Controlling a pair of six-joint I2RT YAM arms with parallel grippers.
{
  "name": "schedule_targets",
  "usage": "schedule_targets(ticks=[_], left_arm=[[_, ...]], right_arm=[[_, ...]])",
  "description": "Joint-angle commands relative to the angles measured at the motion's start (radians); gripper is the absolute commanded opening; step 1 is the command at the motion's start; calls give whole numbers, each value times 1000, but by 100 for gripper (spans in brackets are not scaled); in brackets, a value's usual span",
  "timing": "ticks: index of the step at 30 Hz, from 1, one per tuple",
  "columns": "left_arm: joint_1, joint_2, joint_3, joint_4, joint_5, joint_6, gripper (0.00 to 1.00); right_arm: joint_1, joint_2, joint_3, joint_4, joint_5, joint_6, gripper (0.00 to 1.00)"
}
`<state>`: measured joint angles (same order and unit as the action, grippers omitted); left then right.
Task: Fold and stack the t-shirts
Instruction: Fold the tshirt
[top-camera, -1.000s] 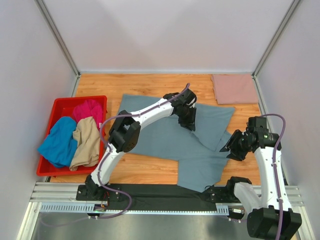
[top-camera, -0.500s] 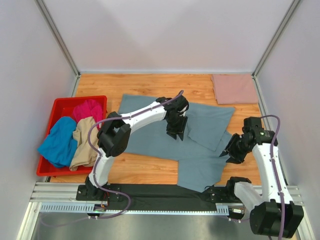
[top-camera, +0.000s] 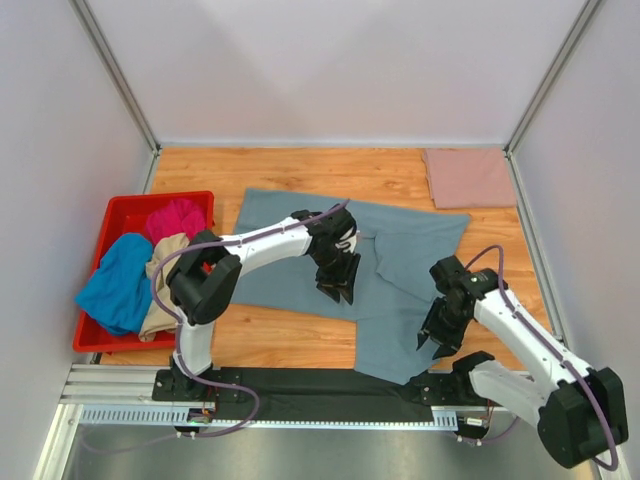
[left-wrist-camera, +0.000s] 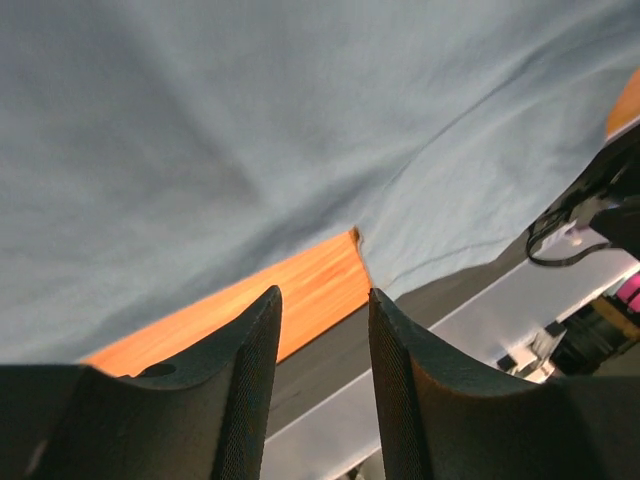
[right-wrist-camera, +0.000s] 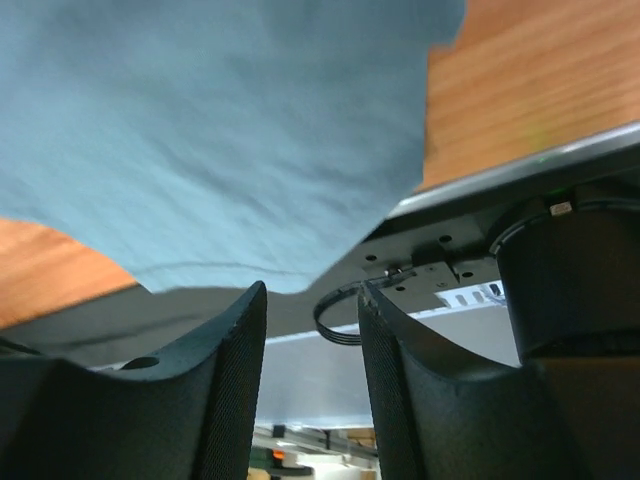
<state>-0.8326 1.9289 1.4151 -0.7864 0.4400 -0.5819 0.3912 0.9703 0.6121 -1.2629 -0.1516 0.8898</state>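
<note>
The slate grey-blue t-shirt (top-camera: 300, 255) lies spread on the wooden table, its lower right part hanging over the front edge. It fills part of the left wrist view (left-wrist-camera: 250, 130) and the right wrist view (right-wrist-camera: 220, 130). My left gripper (top-camera: 337, 292) is open and empty above the shirt's front hem. My right gripper (top-camera: 432, 340) is open and empty over the shirt's lower right part. A folded dusty-pink t-shirt (top-camera: 468, 177) lies at the back right. Bright blue (top-camera: 117, 283), magenta (top-camera: 178, 217) and beige (top-camera: 172, 285) t-shirts lie in the bin.
The red plastic bin (top-camera: 118, 208) stands at the left of the table. White walls close the back and sides. The black base plate and metal rail (top-camera: 330, 385) run along the front edge, below the shirt's hanging part.
My left gripper has moved from the shirt's middle back toward its front hem. My right gripper has moved left and nearer, from the table's right side onto the shirt's lower right part.
</note>
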Motion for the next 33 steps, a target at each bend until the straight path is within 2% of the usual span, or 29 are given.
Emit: schedule_targets(ticks=[1,5,9,12,19,20,23,28,32,33], left_arm=[[81,27,85,29,8,27,48],[183,16,96,-2,-41,17,49],[248,-5,41,-56,-139,48,49],[265,-47,-27,-48,-161,45,49],[271,-175,-93,-30,-165,10,50],[274,-185,-93,-33,-168,13,51],[300,-197,-103,-43,-162,24,51],[357,-208,-149,-54,-188,45,51],[408,-237,-188,-102,-210,66,51],[421,-254,-195,-120,-222,76,51]], right_arm=[[-57,102,112,117,121,25,44],[-185,309,247,163,211,-89,43],[-224,487,291,220,288,-123,42],[-250,568,298,253,343,-158,41],[-382,722,349,284,414,-247,40],[-437,732,362,284,419,-259,40],[-501,806,429,287,425,-301,40],[-549,906,538,293,423,-359,39],[-549,935,668,202,416,-358,39],[-549,921,692,128,397,-348,39]])
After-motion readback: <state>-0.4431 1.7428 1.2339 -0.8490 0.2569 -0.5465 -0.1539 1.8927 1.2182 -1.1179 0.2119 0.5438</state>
